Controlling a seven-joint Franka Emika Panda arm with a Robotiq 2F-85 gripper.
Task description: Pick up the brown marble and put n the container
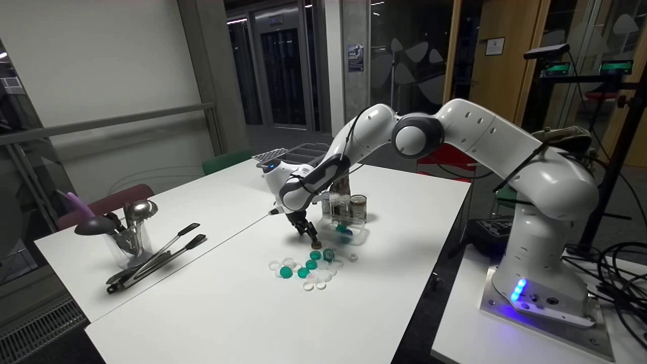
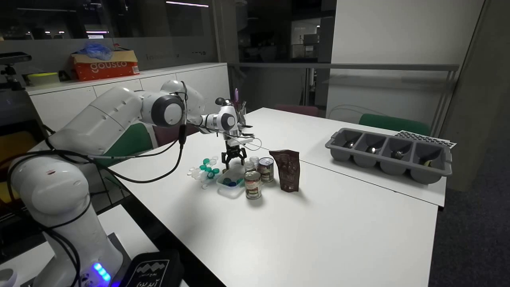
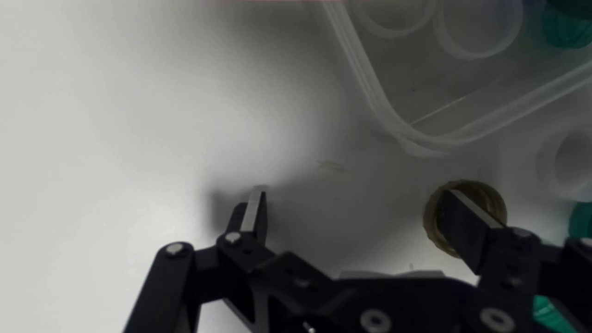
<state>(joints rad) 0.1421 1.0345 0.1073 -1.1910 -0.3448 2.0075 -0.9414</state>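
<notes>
Green caps [image 1: 311, 264]: loose bunch on the white table [image 1: 242, 313], near the gripper [image 3: 354, 196], mixed in with white caps [image 1: 312, 277].
Clear tub [image 2: 230, 193]: just beside the gripper, its raised wall standing between the gripper and the blue cap [image 2: 232, 184] inside.
Food cans [image 2: 253, 185]: two, upright, crowding the tub, also pretty near the gripper.
Brown pouch [image 2: 287, 170]: standing, farther from the gripper than the cans.
Grey tray [image 2: 392, 168]: four slots, well apart from the gripper.
Gripper: fingers [image 3: 254, 212] spread wide, just bare table between them, so it's got hold of nothing.
Brown cap [image 1: 316, 245]: right at one fingertip, on the table, outside the tub. In the wrist view that finger covers part of it; can't tell if they touch.
Cap looks: round, hollow side up, goldish brown, bumpy rim, more bottle cap than marble tbh.
</notes>
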